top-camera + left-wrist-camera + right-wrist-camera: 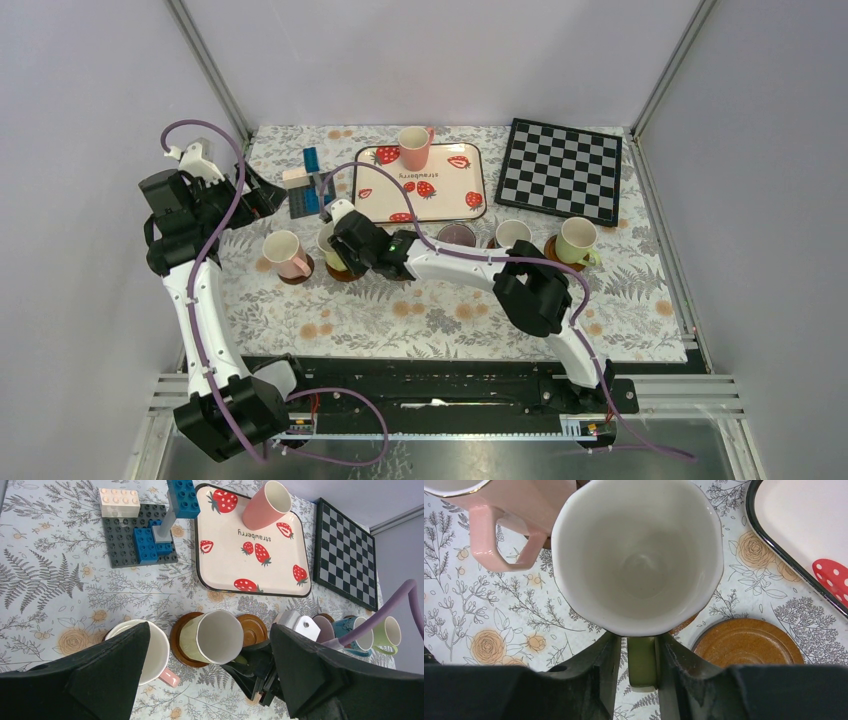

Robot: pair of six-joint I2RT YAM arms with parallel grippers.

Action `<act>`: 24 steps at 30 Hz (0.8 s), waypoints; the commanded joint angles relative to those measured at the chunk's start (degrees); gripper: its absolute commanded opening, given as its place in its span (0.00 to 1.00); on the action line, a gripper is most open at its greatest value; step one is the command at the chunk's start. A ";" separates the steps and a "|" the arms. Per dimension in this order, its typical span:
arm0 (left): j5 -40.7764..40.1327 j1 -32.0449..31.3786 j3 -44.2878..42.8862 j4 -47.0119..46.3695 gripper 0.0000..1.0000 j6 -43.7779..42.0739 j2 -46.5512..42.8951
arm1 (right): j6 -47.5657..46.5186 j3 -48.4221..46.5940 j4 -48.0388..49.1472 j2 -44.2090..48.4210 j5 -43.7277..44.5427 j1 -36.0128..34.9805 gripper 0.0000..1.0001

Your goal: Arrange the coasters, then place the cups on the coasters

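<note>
With the yellow-green ceramic mug [639, 555] set on a dark brown round wooden coaster [176, 641] and the right gripper [640, 650] close about the handle [642, 672] at 6 o'clock, clamped or loosed unclear, spread the jaws and back straight out toward 6 o'clock without tipping it.

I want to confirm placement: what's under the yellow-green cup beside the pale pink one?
A dark brown coaster lies under the yellow-green cup, its rim showing past the cup's base. The cup covers the coaster's centre, so how well it sits there cannot be seen.
</note>
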State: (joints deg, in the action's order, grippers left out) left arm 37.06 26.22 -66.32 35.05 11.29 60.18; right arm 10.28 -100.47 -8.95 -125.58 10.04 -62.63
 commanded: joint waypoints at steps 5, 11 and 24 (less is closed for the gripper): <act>0.53 0.32 -0.09 -2.26 0.99 0.79 0.11 | 1.02 -1.69 0.87 1.86 2.37 -0.06 0.35; 0.22 0.31 -0.20 -2.26 0.99 0.91 0.02 | 1.01 -0.28 0.32 3.11 4.26 -0.05 0.26; 0.89 0.25 -0.12 -2.35 0.99 1.24 0.09 | 1.40 3.19 0.88 5.47 4.06 -0.13 0.22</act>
State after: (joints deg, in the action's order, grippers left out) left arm 37.06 26.22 -66.22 35.03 12.08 60.23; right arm 10.94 -97.62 -8.03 -123.96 11.97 -62.74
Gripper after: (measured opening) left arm 0.989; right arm 0.271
